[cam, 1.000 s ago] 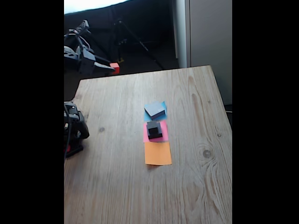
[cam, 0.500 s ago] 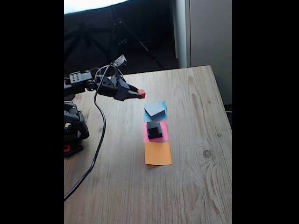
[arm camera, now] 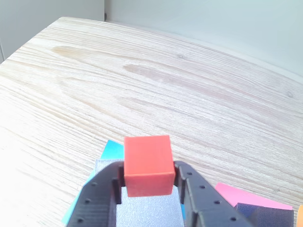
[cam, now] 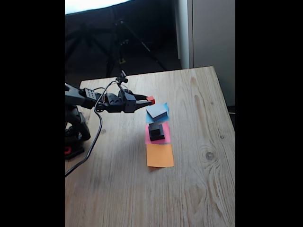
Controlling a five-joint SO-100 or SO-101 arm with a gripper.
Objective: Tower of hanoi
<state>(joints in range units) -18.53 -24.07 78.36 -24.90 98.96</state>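
Mid-task, judging from the layout. Three paper squares in a row on the wooden bench [cam: 189,118]: blue paper square [cam: 163,107] farthest in the fixed view, pink paper square [cam: 165,135] in the middle, orange paper square [cam: 160,155] nearest. On the blue one, the flat grey block [cam: 156,111] alone. On the pink one, the medium black block [cam: 157,136] with the small black cube [cam: 155,128] stacked on top. Nothing on the orange one.

Gripper [cam: 147,100] clamped on the tiny red cube [cam: 150,100], held in the air just at the far-left edge of the grey block in the fixed view. In the wrist view, red cube [arm camera: 147,164] pinched between the two dark jaws of the gripper [arm camera: 147,182], with the grey block [arm camera: 147,210] directly below, the blue paper [arm camera: 112,150] peeking out behind it, and the pink paper [arm camera: 246,196] and a corner of the black block [arm camera: 262,215] off to the lower right.

Probably about to set the red cube down on the grey block, though not yet touching it. Tower far from rebuilt: three pieces split across two squares plus one in the grasp, with many moves likely left before all stack in graded order on a single square.
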